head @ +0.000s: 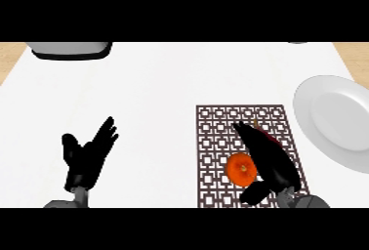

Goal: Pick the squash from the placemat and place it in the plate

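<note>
Right hand open with straight fingers beside the orange squash on the placemat, plate to its right.

Grey-and-black appliance at counter's far-left edge

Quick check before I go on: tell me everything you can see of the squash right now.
The squash is round, orange and smooth-looking, with a small pale spot near its middle. It lies on the patterned placemat, in its lower middle part. The right hand reaches over its right side, hiding that part; whether they touch is unclear. It is not yet in the plate.
</note>
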You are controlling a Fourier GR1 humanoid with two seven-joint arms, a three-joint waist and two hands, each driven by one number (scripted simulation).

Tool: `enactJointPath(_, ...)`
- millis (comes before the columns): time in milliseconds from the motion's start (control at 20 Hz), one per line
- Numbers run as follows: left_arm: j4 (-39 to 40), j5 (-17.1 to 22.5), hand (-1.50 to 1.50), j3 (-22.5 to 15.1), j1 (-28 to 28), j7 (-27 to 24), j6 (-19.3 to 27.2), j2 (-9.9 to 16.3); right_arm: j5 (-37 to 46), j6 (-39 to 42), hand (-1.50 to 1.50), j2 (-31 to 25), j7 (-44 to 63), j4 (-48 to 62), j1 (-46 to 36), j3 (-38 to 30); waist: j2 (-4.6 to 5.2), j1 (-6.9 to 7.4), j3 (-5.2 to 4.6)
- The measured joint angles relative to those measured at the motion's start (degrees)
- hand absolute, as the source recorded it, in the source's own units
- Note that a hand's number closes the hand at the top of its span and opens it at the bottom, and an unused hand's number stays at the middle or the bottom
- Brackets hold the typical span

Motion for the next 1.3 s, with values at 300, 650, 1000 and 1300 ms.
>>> enactJointPath(300,-0.3,-0.22,0.0,0.95,0.87,-1.24,-1.13,-0.33,4.2,1.13,1.5,1.41,-2.86,4.58,-0.67,2.55,-0.03,0.04,-0.02)
enactJointPath(650,-2.08,-1.68,0.0,1.05,2.04,0.35,-0.95,-1.36,9.55,-0.97,1.5,1.59,-7.87,6.72,-0.7,1.27,-0.17,0.0,-0.2)
enactJointPath(1000,-1.9,-1.83,0.0,1.88,2.33,-0.42,-1.97,-1.46,14.31,-8.74,1.5,4.21,-7.74,2.29,1.97,0.51,-0.13,-0.26,-0.04)
enactJointPath(1300,-2.13,-2.17,0.0,1.93,2.03,1.03,-1.28,-1.77,25.53,-20.32,1.5,12.33,3.7,-2.28,5.49,5.42,-0.21,-0.64,-0.04)
